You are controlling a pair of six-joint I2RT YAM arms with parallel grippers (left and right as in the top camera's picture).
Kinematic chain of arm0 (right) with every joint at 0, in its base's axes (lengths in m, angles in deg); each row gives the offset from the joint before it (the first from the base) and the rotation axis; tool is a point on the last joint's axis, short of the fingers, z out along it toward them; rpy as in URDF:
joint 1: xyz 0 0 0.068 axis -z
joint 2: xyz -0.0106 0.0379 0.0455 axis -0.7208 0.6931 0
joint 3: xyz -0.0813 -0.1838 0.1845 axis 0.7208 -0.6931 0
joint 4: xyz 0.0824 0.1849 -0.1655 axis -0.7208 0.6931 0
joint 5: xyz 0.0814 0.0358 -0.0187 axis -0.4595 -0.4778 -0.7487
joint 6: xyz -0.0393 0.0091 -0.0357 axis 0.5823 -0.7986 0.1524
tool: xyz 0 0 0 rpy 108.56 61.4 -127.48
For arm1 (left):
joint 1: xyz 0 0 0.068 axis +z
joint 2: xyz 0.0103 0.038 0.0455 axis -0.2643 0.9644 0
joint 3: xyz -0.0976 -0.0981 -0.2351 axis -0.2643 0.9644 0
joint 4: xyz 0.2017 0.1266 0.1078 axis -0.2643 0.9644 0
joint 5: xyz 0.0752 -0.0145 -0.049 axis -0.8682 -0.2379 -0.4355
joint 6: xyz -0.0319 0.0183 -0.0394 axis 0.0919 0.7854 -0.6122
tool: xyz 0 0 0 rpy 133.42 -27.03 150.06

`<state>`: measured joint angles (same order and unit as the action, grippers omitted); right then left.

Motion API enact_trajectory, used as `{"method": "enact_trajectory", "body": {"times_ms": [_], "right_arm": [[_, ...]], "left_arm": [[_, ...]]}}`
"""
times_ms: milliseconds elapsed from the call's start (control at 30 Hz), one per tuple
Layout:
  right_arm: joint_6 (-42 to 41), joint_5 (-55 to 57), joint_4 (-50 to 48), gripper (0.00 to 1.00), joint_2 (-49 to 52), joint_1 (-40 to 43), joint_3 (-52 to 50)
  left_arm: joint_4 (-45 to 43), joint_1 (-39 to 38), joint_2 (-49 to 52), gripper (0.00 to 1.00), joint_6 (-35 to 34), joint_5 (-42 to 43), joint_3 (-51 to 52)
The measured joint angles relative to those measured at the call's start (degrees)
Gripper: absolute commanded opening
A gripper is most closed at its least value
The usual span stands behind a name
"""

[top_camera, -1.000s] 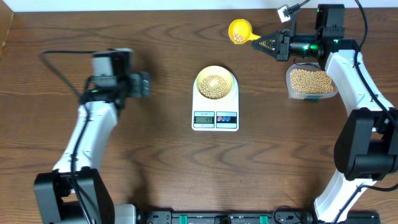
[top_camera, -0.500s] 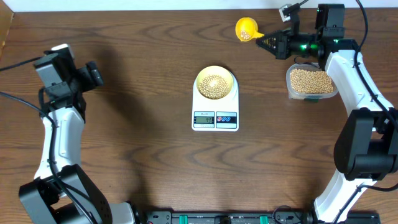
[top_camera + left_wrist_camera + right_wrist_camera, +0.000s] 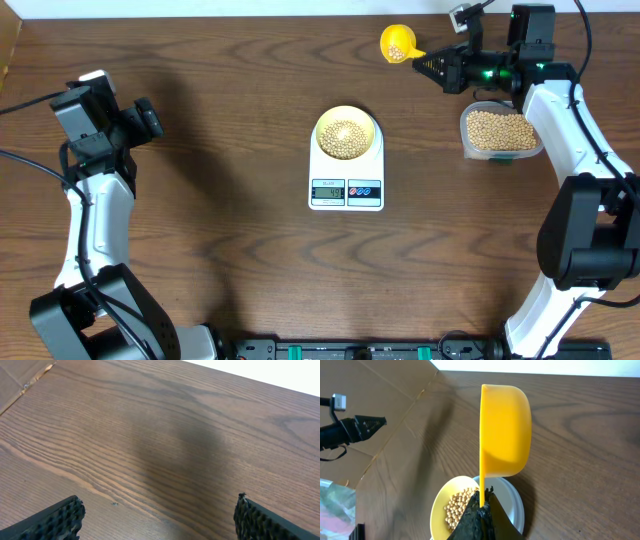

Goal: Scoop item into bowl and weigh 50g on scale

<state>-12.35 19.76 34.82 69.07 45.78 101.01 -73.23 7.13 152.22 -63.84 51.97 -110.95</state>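
Wooden table (image 3: pixel 250 260) carries the scale (image 3: pixel 346 172) with the bowl (image 3: pixel 322 123) of beans (image 3: pixel 345 137) on it. Right gripper (image 3: pixel 432 68) clenches the scoop (image 3: pixel 396 43) handle; left gripper (image 3: pixel 148 118) is released. Better tip beans slowly, watching the display (image 3: pixel 328 190).

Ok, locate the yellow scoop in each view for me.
Overhead: scoop at the top edge, right of centre, in the right tool.
Left wrist: not in it.
Right wrist: scoop fills the centre, handle downward.
Shared landmark: the bowl, lower left of the scoop in both.

Faint digits on the scale (image 3: pixel 346 172) display (image 3: pixel 328 190), too small to read
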Motion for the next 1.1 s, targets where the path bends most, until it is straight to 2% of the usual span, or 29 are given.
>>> {"method": "enact_trajectory", "body": {"times_ms": [500, 600, 833, 967, 1100], "right_arm": [[-1.53, 0.00, -1.77, 0.01, 0.00, 0.00, 0.00], [-3.80, 0.00, -1.77, 0.01, 0.00, -0.02, 0.00], [-6.97, 0.00, -1.75, 0.01, 0.00, -1.03, 0.00], [-7.39, 0.00, -2.56, 0.01, 0.00, -1.31, 0.00], [-7.34, 0.02, -2.32, 0.01, 0.00, -1.36, 0.00]], "left_arm": [[1.18, 0.00, 0.00, 0.98, -0.22, 0.26, 0.00], [5.20, 0.04, 0.00, 0.98, -0.22, 2.51, 0.00], [17.77, -2.21, 0.00, 0.98, 6.73, 21.24, 0.00], [28.33, -8.83, 0.00, 0.98, 10.91, 27.19, 0.09], [37.75, -19.10, 0.00, 0.98, 15.78, 27.96, 0.11]]}}
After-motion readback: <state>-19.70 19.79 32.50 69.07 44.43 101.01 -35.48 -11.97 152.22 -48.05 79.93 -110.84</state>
